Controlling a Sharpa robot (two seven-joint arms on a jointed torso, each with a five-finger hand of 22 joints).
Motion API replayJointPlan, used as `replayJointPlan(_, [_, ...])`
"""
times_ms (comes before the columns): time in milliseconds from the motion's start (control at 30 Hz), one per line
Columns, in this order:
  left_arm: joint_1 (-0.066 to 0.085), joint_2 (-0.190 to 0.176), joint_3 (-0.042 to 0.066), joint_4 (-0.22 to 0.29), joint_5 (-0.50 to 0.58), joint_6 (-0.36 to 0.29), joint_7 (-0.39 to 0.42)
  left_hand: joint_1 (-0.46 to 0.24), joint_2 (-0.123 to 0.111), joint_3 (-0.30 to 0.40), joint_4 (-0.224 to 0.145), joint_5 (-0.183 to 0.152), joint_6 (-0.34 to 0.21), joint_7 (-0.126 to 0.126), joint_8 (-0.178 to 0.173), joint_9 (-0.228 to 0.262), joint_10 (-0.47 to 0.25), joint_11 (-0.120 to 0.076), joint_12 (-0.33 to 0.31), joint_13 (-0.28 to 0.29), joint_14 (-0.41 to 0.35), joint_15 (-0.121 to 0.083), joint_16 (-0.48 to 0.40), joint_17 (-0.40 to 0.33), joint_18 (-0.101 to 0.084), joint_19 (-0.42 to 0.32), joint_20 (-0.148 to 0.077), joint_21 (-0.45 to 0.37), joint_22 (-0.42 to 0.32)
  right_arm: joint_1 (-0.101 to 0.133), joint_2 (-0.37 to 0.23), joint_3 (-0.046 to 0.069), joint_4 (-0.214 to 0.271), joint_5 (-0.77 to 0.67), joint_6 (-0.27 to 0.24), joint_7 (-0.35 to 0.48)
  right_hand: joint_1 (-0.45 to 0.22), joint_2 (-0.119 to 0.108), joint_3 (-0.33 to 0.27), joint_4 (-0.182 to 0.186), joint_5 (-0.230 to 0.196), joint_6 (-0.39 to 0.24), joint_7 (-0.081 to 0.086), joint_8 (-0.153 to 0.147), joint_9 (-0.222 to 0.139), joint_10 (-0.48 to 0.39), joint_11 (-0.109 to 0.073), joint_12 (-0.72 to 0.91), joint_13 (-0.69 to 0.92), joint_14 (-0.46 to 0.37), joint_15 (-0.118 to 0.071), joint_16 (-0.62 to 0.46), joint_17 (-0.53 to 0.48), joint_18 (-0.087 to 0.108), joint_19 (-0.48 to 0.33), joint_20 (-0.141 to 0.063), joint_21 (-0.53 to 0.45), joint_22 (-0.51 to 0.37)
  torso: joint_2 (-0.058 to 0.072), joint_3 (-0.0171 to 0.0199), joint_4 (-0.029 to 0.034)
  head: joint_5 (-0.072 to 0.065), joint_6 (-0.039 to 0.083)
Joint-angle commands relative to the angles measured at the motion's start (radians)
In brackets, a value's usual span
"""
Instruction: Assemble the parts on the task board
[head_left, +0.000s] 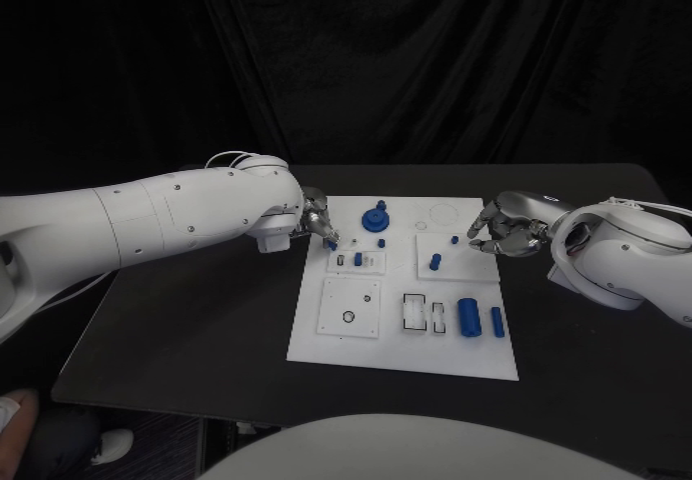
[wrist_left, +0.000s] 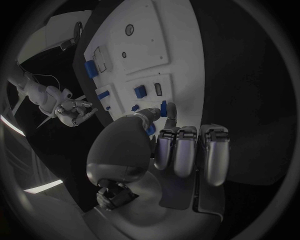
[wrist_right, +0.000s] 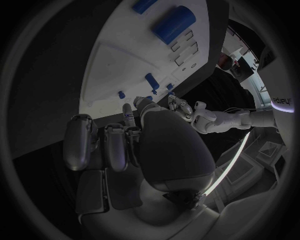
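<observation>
The white task board (head_left: 325, 335) lies mid-table. My left hand (head_left: 316, 220) hovers over the board's far left corner and pinches a small blue part (wrist_left: 163, 108) between thumb and a finger, the other fingers (wrist_left: 187, 150) curled. My right hand (head_left: 508, 231) sits at the board's far right edge with its fingers (wrist_right: 115, 145) curled in and nothing visible in them. On the board stand a blue round knob (head_left: 376, 218), two small blue pegs (head_left: 434, 262), and a small blue piece (head_left: 358, 259) in a slot. A thick blue cylinder (head_left: 469, 316) and a slimmer one (head_left: 496, 321) lie at the near right.
The board has a square plate with a ring hole (head_left: 349, 317) at its near left and narrow rectangular slots (head_left: 415, 312) beside it. Black table (head_left: 188, 340) surrounds the board on all sides, with open room to the left and right front.
</observation>
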Motion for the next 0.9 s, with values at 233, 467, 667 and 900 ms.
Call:
replayJointPlan(233, [0.001, -0.054, 0.001, 0.104, -0.002, -0.078, 0.014, -0.008, -0.012, 0.012, 0.0, 0.003, -0.015, 0.001, -0.003, 0.0, 0.106, -0.005, 0.003, 0.263, 0.106, -0.006, 0.003, 0.263, -0.006, 0.105, -0.008, -0.003, 0.263, -0.002, -0.004, 0.001, 0.002, 0.005, 0.009, -0.021, 0.007, 0.002, 0.01, 0.0, 0.004, 0.004, -0.003, 0.0, -0.001, 0.03, 0.006, -0.006, 0.163, 0.071, 0.006, -0.008, 0.107, 0.017, -0.003, 0.006, -0.005, 0.168, -0.001, 0.0007, 0.0028, 0.004, 0.0])
replayJointPlan(467, [0.0, -0.066, 0.0, 0.12, -0.002, -0.104, 0.026, -0.012, -0.013, 0.014, 0.001, -0.002, -0.015, 0.002, -0.003, 0.001, 0.106, -0.004, 0.003, 0.263, 0.106, -0.006, 0.003, 0.263, -0.006, 0.105, -0.008, -0.003, 0.263, -0.003, -0.001, 0.001, 0.0, 0.005, 0.008, -0.019, 0.007, 0.002, 0.01, 0.0, 0.004, 0.004, -0.003, 0.0, -0.001, 0.03, 0.006, -0.006, 0.163, 0.071, 0.006, -0.008, 0.107, 0.017, -0.003, 0.006, -0.005, 0.168, 0.0, -0.0014, 0.0007, 0.009, 0.0])
replayJointPlan(667, [-0.003, -0.064, 0.0, 0.115, -0.002, -0.128, 0.047, -0.01, -0.011, 0.02, -0.001, -0.002, -0.016, 0.001, -0.004, 0.002, 0.106, -0.004, 0.003, 0.263, 0.106, -0.006, 0.003, 0.263, -0.006, 0.105, -0.008, -0.003, 0.263, -0.004, 0.0, 0.001, -0.001, 0.005, 0.009, -0.019, 0.008, 0.002, 0.011, 0.0, 0.004, 0.004, -0.002, 0.0, -0.001, 0.03, 0.006, -0.006, 0.164, 0.071, 0.006, -0.008, 0.107, 0.017, -0.003, 0.006, -0.005, 0.168, -0.001, -0.0015, -0.0002, 0.012, 0.0])
replayJointPlan(900, [-0.014, -0.064, 0.0, 0.119, -0.002, -0.143, 0.059, -0.01, -0.011, 0.023, -0.002, -0.001, -0.017, 0.002, -0.004, 0.002, 0.106, -0.004, 0.003, 0.263, 0.106, -0.006, 0.003, 0.263, -0.006, 0.105, -0.007, -0.003, 0.263, -0.005, -0.002, 0.001, 0.0, 0.005, 0.009, -0.019, 0.008, 0.002, 0.011, 0.0, 0.004, 0.004, -0.002, 0.0, -0.001, 0.03, 0.006, -0.006, 0.164, 0.071, 0.006, -0.008, 0.107, 0.017, -0.003, 0.006, -0.005, 0.168, 0.0, -0.0008, -0.0014, 0.011, 0.0])
